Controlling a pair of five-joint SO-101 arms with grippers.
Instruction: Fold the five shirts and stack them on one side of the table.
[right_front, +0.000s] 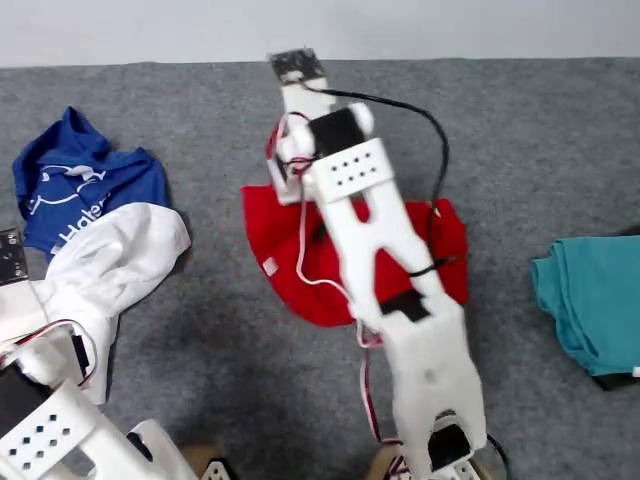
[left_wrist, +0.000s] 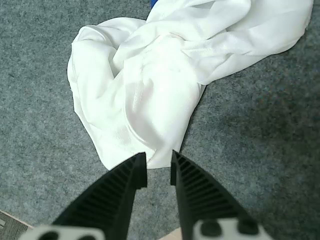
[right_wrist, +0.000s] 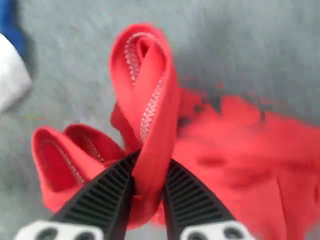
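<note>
Grey felt covers the table (right_front: 520, 130). Your right gripper (right_wrist: 150, 162) pinches a stitched hem fold of the crumpled red cotton shirt (right_wrist: 250, 150), whose bulk lies crosswise under that arm. Off the red shirt's left-arm side, your left gripper (left_wrist: 159, 161), jaws slightly parted, hangs at the rumpled white fabric shirt (left_wrist: 145, 90), at its near edge.

**Four shirt colours on grey**

The table (right_front: 520, 130) is speckled grey. The red shirt (right_front: 285, 250) has pale hem stitching, the white shirt (right_front: 125, 255) is plain, the blue shirt (right_front: 80, 175) carries white print, and the teal shirt (right_front: 590, 300) is plain. The left arm (right_front: 50, 430) and right arm (right_front: 400, 250) are white; the left claw (left_wrist: 159, 167) and right claw (right_wrist: 148, 172) are ribbed black.
</note>
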